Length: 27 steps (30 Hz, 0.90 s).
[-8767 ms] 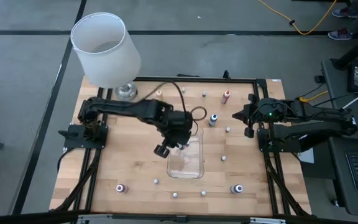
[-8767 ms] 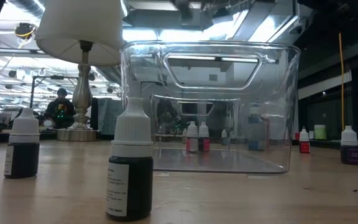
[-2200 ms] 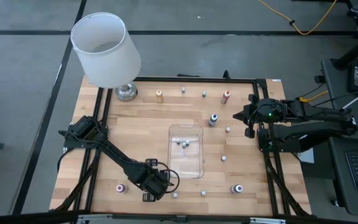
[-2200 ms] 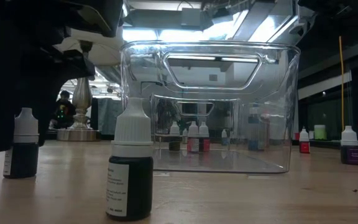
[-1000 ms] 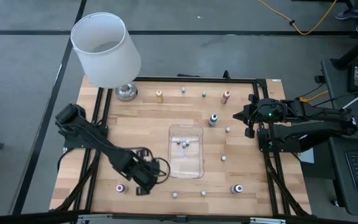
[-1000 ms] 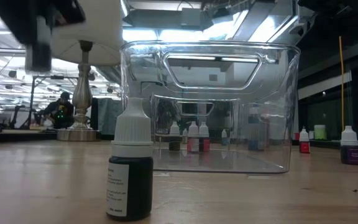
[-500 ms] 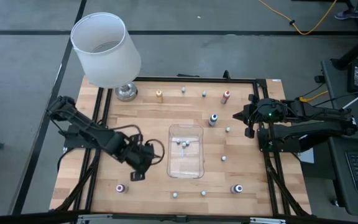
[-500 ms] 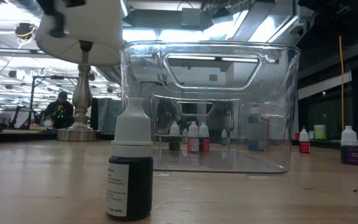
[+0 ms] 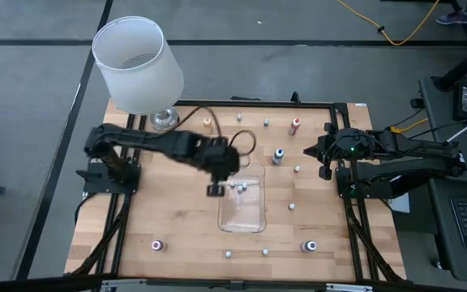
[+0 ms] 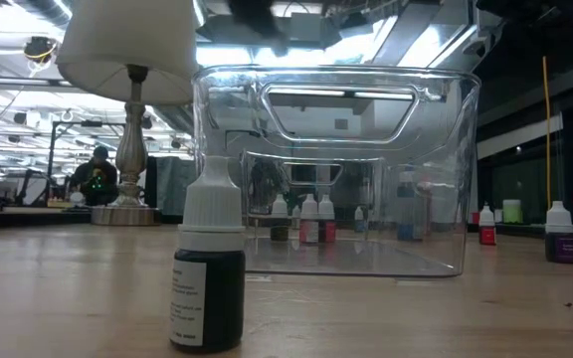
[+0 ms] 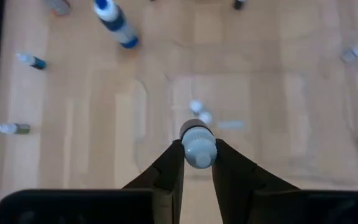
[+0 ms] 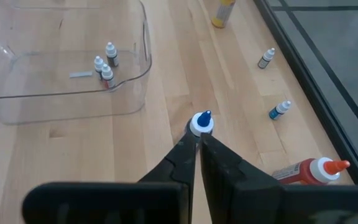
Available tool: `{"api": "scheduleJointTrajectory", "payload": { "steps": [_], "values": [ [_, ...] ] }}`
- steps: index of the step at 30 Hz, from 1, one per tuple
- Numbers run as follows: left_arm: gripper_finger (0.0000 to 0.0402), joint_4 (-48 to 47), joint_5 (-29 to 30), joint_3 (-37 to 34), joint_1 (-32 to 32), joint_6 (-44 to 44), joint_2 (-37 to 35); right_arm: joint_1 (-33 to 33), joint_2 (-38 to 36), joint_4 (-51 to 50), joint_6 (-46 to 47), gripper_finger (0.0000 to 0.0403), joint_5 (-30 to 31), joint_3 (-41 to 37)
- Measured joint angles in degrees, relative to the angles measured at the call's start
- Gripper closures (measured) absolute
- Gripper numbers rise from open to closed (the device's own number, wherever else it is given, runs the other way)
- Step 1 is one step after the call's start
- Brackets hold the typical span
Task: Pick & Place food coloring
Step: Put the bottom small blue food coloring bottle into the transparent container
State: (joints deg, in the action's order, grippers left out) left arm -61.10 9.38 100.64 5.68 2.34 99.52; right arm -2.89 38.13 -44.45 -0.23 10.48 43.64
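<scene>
Tray (image 9: pixel 254 212) mid-table, three bottles (image 12: pixel 104 66) inside (clustered); lamp (image 9: pixel 139 65) at far left corner.

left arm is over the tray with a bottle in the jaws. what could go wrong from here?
1. The left gripper pinches the small white-capped dropper bottle only near its cap; it might slip or tilt on release.
2. Three small bottles already stand in the clear rectangular plastic tray; a drop could topple them.
3. The gripper hangs near the tray's left rim, so the bottle might clip the wall.
</scene>
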Motion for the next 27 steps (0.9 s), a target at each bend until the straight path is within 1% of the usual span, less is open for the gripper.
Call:
{"api": "scheduleJointTrajectory", "payload": {
  "steps": [2, 5, 11, 13, 18, 27],
  "values": [
    [0.0338, 0.19, -0.99, 2.19, -1.81, -1.18, 1.97, 0.0, 0.0, 0.0, -0.02, 0.0375, 0.0, 0.0],
    [0.0338, 0.02, -1.53, 2.85, -2.81, -2.07, 3.6, -0.01, 0.0, 0.0, 0.0, 0.0375, 0.0, 0.0],
    [0.0338, 1.37, -3.22, 2.78, -0.61, -2.94, 7.4, -0.01, 0.0, 0.0, 0.11, 0.0375, 0.0, 0.0],
    [0.0338, 4.43, -3.59, 0.82, 0.69, -3.42, 7.98, 0.01, -0.02, -0.02, 0.05, 0.0375, 0.0, 0.0],
    [0.0338, 11.31, -4.57, -7.31, 2.99, -3.16, 8.34, -0.01, -0.02, -0.04, 0.09, 0.0375, 0.0, 0.0],
    [0.0338, 14.94, -4.3, -15.19, 1.72, -0.7, 8.29, 0.0, -0.02, -0.04, 0.15, 0.0375, -0.01, 0.0]
  ]
}}
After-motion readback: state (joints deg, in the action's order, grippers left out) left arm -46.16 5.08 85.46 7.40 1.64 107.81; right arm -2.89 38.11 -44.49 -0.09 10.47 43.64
